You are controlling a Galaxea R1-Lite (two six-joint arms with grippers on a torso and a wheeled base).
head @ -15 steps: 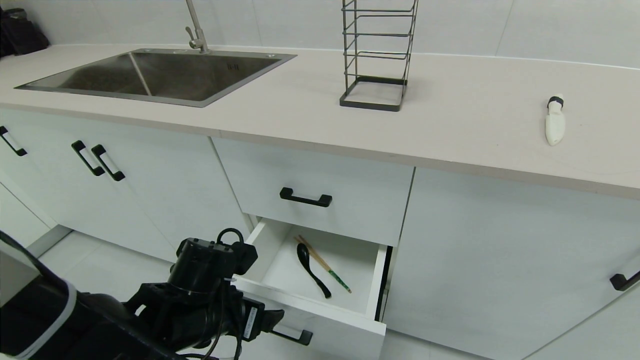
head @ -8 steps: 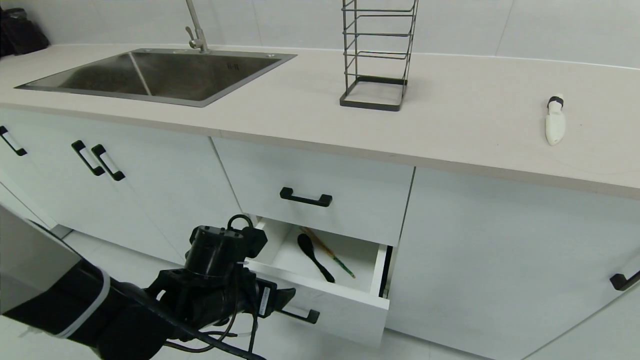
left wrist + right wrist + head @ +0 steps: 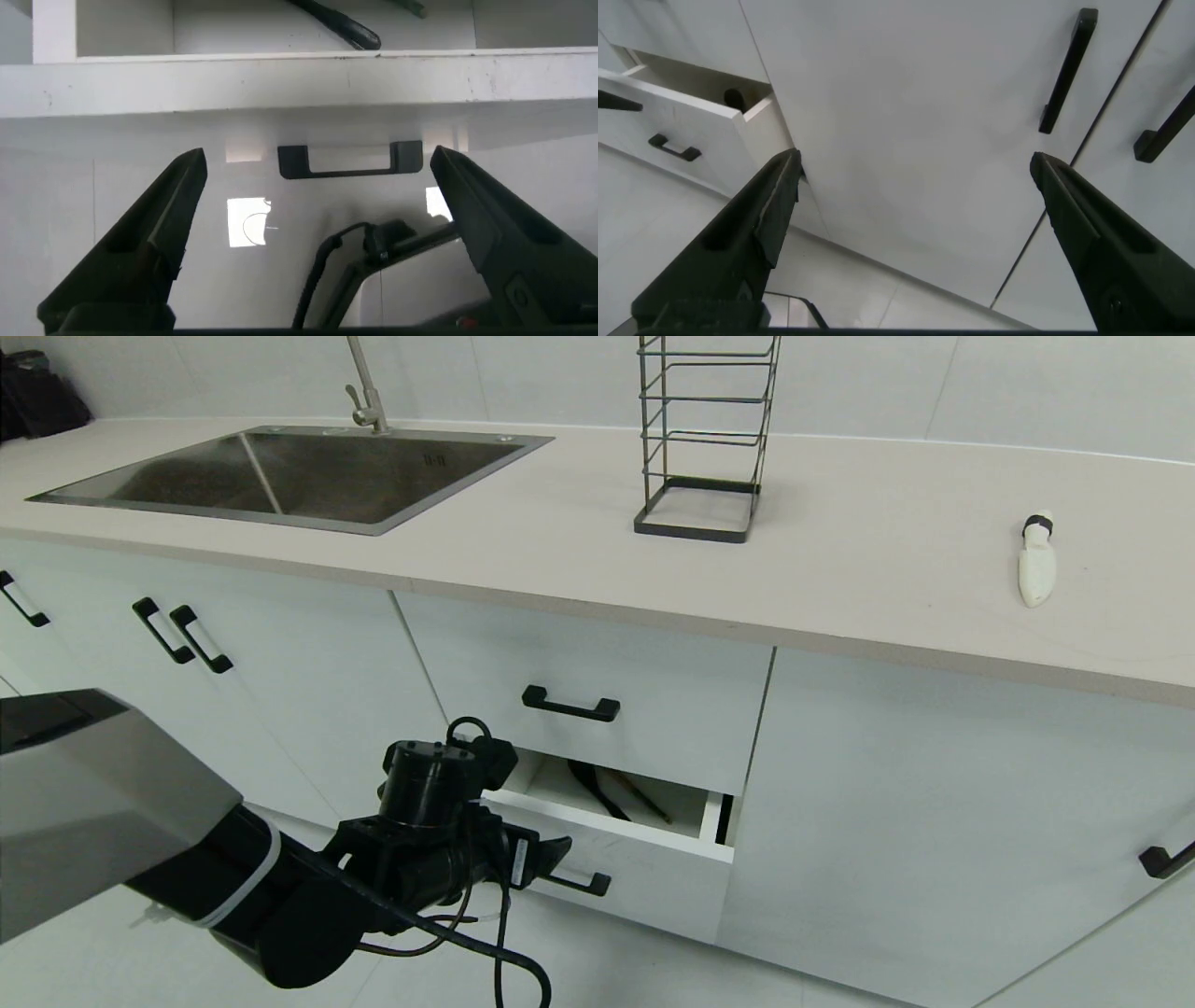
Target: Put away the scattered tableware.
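Observation:
The lower white drawer [image 3: 616, 859] stands a little way open under the counter. Inside it lie a black spoon [image 3: 590, 782] and chopsticks [image 3: 649, 801], mostly hidden by the closed drawer above. My left gripper [image 3: 558, 852] is open and sits right at the drawer front, beside its black handle [image 3: 581, 883]. In the left wrist view the handle [image 3: 350, 160] lies between the spread fingers [image 3: 163, 224], with the spoon's end [image 3: 341, 26] above the drawer's edge. My right gripper [image 3: 913, 161] is open and empty, facing a cabinet door.
A white knife-like utensil with a black band [image 3: 1036, 565] lies on the counter at the right. A black wire rack [image 3: 705, 439] stands mid-counter, and a steel sink [image 3: 299, 471] is at the left. Cabinet door handles [image 3: 1069, 70] are near the right gripper.
My left arm has moved forward with the drawer front. The drawer has slid in from wide open to a narrow gap, hiding most of the spoon and chopsticks.

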